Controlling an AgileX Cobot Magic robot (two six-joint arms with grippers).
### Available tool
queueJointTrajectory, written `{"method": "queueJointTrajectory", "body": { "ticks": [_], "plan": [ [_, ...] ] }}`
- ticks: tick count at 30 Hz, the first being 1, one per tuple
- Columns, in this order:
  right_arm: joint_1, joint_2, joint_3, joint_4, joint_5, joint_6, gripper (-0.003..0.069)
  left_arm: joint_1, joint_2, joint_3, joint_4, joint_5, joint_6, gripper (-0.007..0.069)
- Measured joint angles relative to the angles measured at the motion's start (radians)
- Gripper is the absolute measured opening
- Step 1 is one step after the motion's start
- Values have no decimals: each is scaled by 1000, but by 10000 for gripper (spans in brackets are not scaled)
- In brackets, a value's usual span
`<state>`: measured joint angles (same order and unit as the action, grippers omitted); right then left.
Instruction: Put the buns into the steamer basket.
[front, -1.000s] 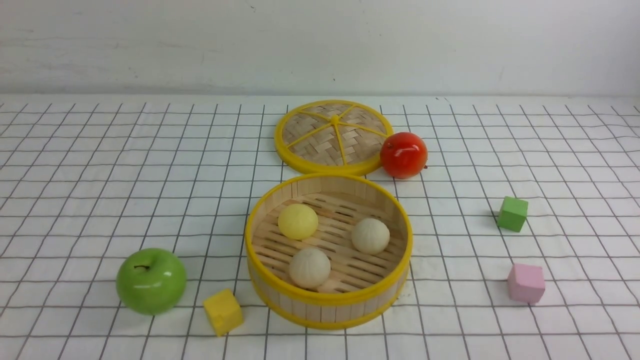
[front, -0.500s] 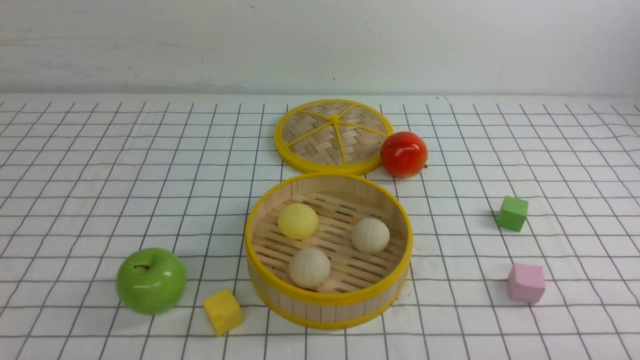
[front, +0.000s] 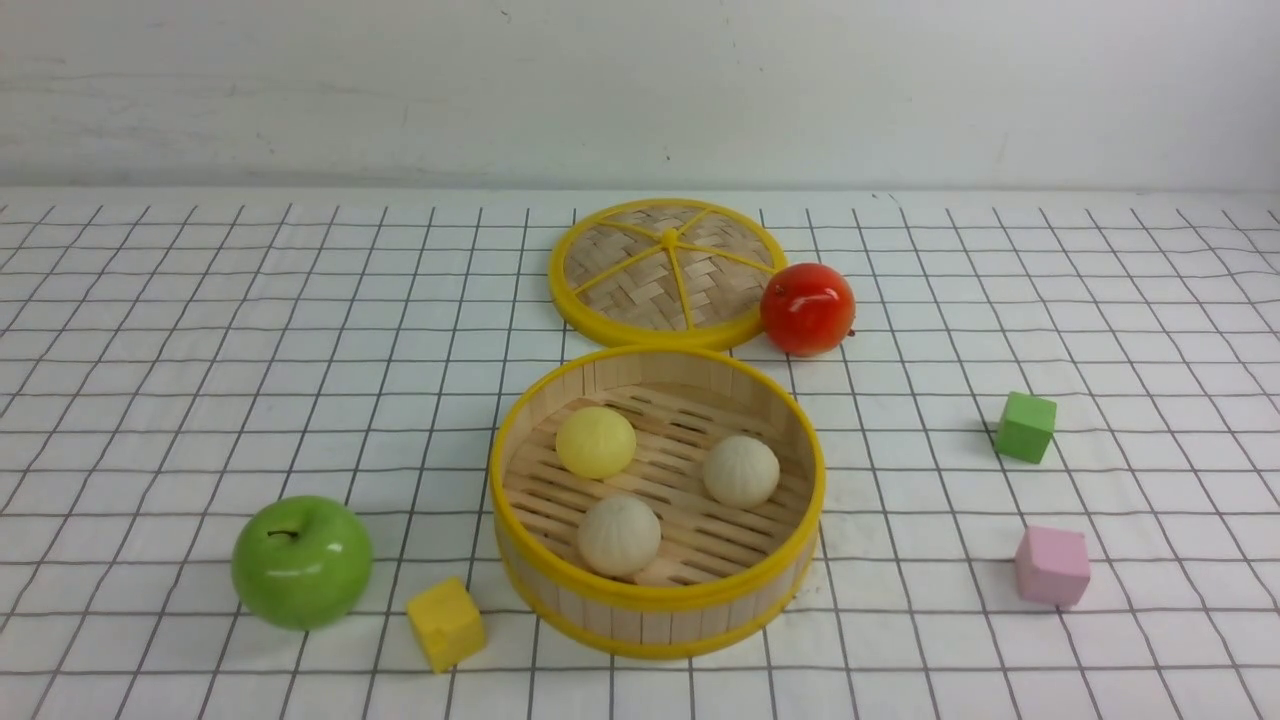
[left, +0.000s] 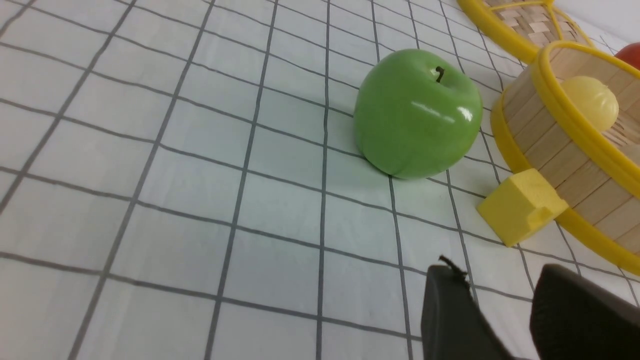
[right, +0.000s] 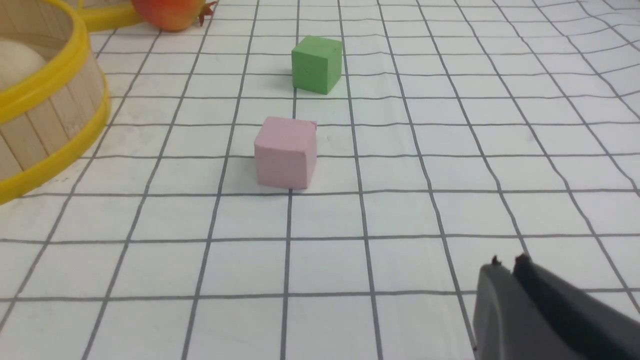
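Because all three buns, the yellow bun (front: 596, 443), the front cream bun (front: 619, 536) and the other cream bun (front: 740, 472), rest inside the steamer basket (front: 657, 600), the task appears complete. Risk: a low sweep across the rim could jolt the basket and roll a bun. Left gripper (left: 492, 295): fingertips parted by a narrow gap, nothing held. Right gripper (right: 509, 265): fingertips nearly together, nothing held. Both point at the tabletop, apart from the basket.

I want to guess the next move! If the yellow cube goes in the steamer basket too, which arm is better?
Probably the left: its wrist view shows the yellow cube near its jaws, while the right wrist view doesn't show that cube.
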<state>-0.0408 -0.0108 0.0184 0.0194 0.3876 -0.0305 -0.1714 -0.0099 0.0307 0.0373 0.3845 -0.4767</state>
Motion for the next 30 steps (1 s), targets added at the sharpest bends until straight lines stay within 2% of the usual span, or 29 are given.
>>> {"method": "queueJointTrajectory", "body": {
  "ticks": [30],
  "plan": [
    [0,0,0,0,0,0,74,0,0,0,0,1,0,238]
  ]
}}
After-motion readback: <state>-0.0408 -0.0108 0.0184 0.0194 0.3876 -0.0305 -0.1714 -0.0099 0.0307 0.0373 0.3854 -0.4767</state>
